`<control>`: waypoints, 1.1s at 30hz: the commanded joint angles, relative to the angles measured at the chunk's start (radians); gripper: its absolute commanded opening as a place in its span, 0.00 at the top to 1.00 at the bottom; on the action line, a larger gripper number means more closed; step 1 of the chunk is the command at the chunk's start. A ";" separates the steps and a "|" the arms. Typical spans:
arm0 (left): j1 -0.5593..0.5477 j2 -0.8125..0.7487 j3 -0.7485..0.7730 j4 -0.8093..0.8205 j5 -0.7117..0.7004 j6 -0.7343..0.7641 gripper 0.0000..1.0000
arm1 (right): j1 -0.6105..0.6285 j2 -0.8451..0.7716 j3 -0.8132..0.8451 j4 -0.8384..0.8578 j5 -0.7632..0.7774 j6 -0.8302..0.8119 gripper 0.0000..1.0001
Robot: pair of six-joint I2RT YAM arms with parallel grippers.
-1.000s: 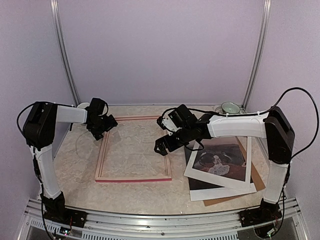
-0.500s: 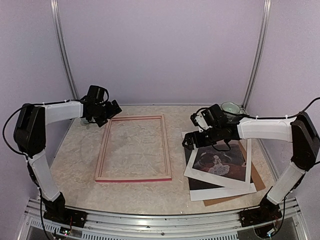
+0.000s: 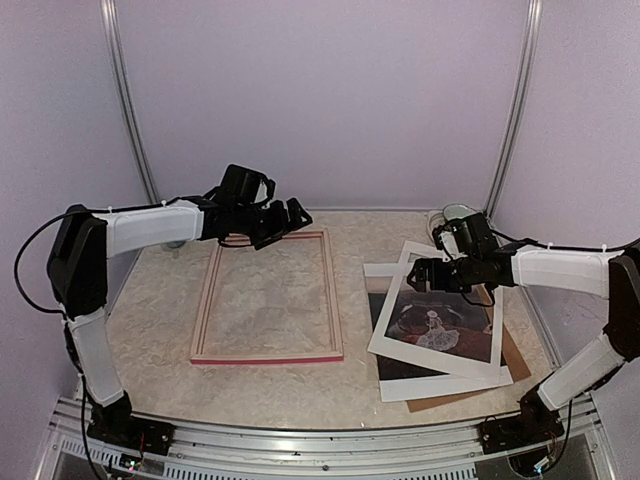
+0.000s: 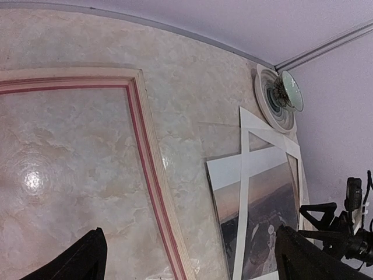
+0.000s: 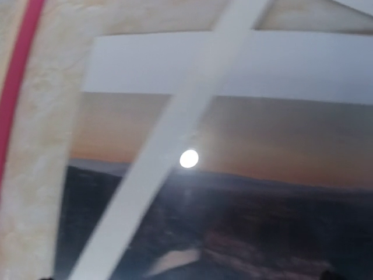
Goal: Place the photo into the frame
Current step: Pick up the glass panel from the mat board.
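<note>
The frame point(image 3: 331, 300) lies flat at centre-left, pale wood side up with pink edges; its right rail point(image 4: 148, 163) shows in the left wrist view. The photo point(image 3: 432, 328) lies to its right, a dark landscape with a small white figure, under a tilted white mat point(image 3: 383, 320). The same photo point(image 5: 262, 175) fills the right wrist view, with a mat strip point(image 5: 175, 157) crossing it. My left gripper point(image 3: 285, 225) hangs open above the frame's far right corner, nothing between its fingers point(image 4: 87, 259). My right gripper point(image 3: 422, 277) hovers open over the far end of the photo and mat.
A brown backing board point(image 3: 515, 352) pokes out under the photo stack at the right. A round glass-like dish point(image 3: 460, 215) sits in the far right corner by the wall post. Purple walls close in the table on three sides.
The left arm swung right from the frame's far left corner to its far right corner. The right arm pulled away from the frame's right rail to above the photo.
</note>
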 commanded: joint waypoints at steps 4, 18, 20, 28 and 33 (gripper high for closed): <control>-0.092 0.104 0.102 -0.010 0.084 0.019 0.01 | -0.075 -0.042 -0.086 0.054 -0.001 0.038 0.01; -0.247 0.272 0.211 -0.059 0.135 -0.022 0.01 | -0.157 -0.056 -0.168 0.097 -0.006 0.058 0.01; -0.260 0.291 0.229 -0.063 0.141 -0.024 0.01 | -0.159 -0.053 -0.169 0.102 -0.008 0.059 0.01; -0.297 0.381 0.297 -0.082 0.158 -0.037 0.01 | -0.161 -0.033 -0.176 0.115 -0.014 0.061 0.01; -0.316 0.423 0.353 -0.136 0.134 -0.038 0.01 | -0.161 -0.028 -0.185 0.125 -0.017 0.067 0.01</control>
